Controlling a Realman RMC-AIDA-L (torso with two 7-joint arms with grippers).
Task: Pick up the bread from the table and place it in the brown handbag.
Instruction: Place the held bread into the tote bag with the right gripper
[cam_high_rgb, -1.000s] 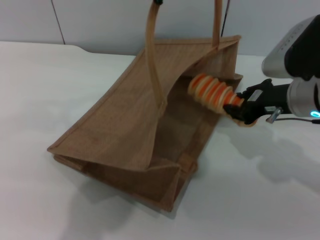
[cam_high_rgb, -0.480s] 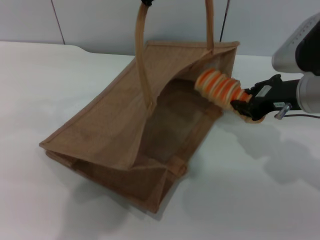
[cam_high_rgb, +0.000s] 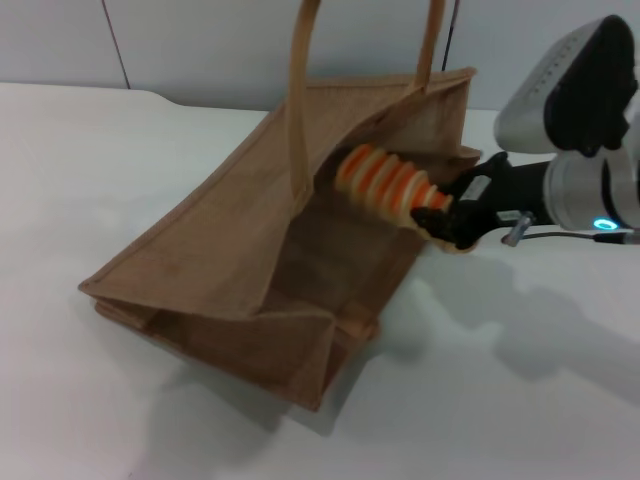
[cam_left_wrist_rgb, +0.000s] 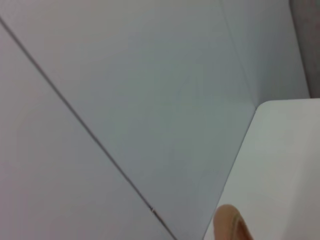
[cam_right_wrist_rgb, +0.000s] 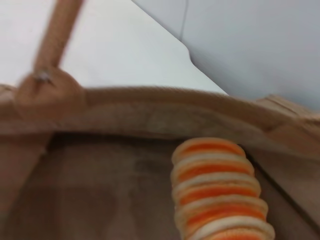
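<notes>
Brown jute fills about a third of the head view: the brown handbag lies tipped on the white table, mouth gaping toward the right side of the frame, with its handles pulled straight up out of the top edge. The right gripper comes in from the right, and its black fingers are clamped on one end of the bread, so it's definitely holding it. Compared with half a second ago, the loaf has gone further left and is now poking well inside the bag's opening, under the raised upper panel, whereas before it was sitting just at the rim; the arm has slid left with it, and the bag itself looks about where it was. The bread's free end hangs in the air over the inner lining, not resting on anything as far as I can see. Left wrist view is mostly grey wall panels with a strip of table at the lower right, plus a tan bit of handle at the bottom edge; can't tell what the left gripper's fingers are doing from that. Right wrist view looks straight into the bag: the bound rim arcs across the middle, and the striped loaf sits at lower centre-right in front of the dark interior.
</notes>
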